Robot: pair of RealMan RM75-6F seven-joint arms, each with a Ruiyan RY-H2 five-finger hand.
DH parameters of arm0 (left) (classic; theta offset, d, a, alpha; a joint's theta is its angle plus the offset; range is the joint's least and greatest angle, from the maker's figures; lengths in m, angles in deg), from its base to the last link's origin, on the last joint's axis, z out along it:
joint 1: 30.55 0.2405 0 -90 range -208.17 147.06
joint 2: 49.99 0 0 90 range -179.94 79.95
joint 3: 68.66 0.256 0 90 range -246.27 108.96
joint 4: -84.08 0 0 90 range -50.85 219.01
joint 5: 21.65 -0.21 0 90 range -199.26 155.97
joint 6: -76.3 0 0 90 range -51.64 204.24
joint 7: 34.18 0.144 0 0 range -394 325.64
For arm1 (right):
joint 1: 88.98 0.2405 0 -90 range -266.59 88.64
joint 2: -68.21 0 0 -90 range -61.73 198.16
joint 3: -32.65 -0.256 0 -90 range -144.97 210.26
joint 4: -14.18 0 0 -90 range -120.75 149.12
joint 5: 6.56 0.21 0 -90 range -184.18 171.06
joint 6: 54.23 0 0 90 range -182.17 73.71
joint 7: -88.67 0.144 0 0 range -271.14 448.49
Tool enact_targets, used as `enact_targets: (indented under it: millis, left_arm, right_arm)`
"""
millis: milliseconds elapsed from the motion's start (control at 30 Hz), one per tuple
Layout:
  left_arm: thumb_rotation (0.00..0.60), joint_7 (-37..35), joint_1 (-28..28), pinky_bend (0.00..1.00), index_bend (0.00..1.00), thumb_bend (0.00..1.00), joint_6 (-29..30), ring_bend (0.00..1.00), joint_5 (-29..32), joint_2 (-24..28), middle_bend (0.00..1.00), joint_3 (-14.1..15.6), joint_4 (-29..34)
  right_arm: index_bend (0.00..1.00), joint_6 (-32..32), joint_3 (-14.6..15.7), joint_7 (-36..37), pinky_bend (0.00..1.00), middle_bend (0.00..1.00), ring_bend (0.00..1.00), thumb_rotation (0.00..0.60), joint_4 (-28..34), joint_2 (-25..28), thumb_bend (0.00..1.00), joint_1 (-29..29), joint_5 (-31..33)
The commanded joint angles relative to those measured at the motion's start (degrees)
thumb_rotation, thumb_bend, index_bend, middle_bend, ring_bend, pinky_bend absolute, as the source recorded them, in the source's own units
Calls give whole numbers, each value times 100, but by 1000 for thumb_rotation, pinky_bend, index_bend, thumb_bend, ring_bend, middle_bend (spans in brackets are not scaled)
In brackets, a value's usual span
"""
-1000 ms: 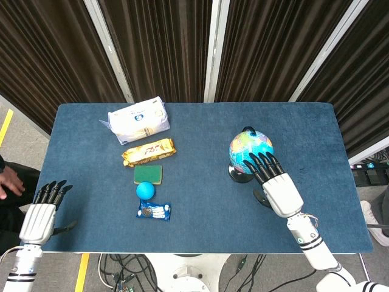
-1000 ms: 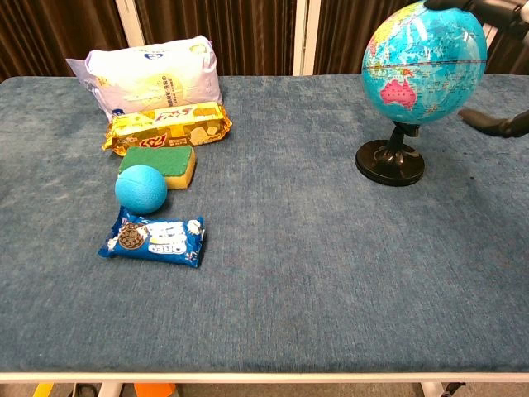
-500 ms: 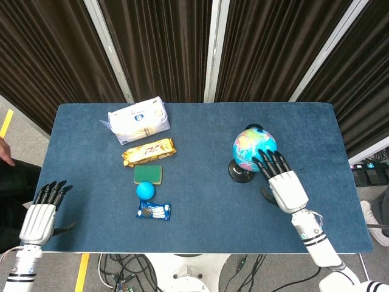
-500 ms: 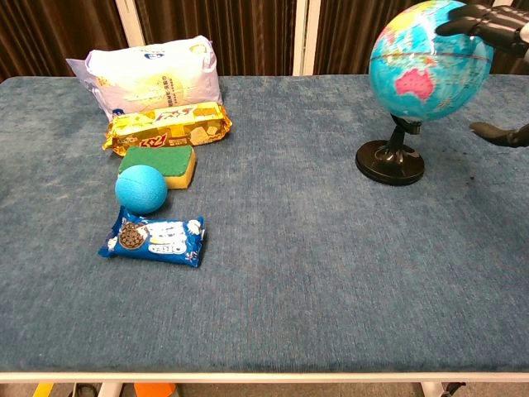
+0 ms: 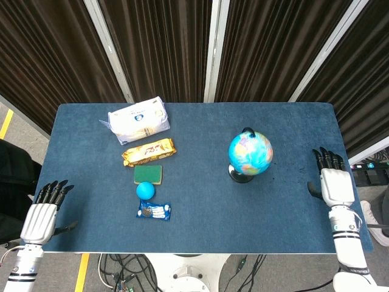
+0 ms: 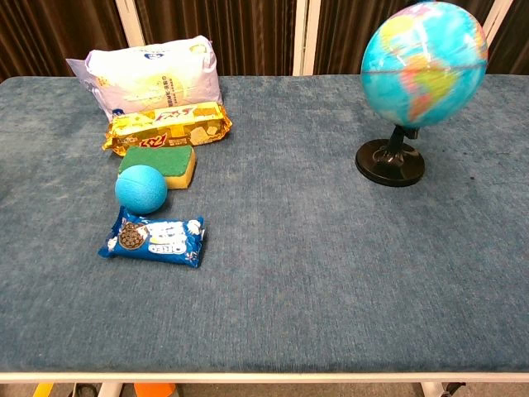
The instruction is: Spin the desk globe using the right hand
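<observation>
Left hand (image 5: 41,213): at the near left table edge, palm down, fingers straight and slightly apart, holding nothing.
Table (image 5: 200,213): blue cloth top.
White bag (image 5: 138,119): far left part of the table.
Yellow snack pack (image 5: 148,151): just in front of the white bag.
Sponge (image 5: 148,174): green and yellow, next toward the near edge.
Blue ball (image 5: 145,190): touching the sponge's near side.
Cookie packet (image 5: 153,211): nearest of the row.
Globe (image 5: 250,152): upright on its black base (image 6: 390,162), right of centre, its surface blurred.
Right hand (image 5: 332,176): at the right table edge, well apart from the globe, fingers straight and a little spread, empty.
</observation>
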Motion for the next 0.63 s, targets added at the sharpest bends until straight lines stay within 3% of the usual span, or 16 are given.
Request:
enact_targets:
  millis: [33,400,633]
  left_arm:
    - [600,22,1,81,156,57,4,0,11,8,78,-7,17]
    - [600,117,-9,81,156,57,59,0,-3,71,78,-49,164]
    - [600,123,24,81,156,57,147,0,-35,107,78,-52,210]
  right_arm:
    - [0,322,76,366,0,0,0,600,-176,29,266,-239,-593]
    - [0,1455,1050,1174,0,0,0,600,-645,91,268,-1062,-2372]
    - [0,1842,1411,1409,0,0,0,600,-874,-37,269,-1392,-2979]
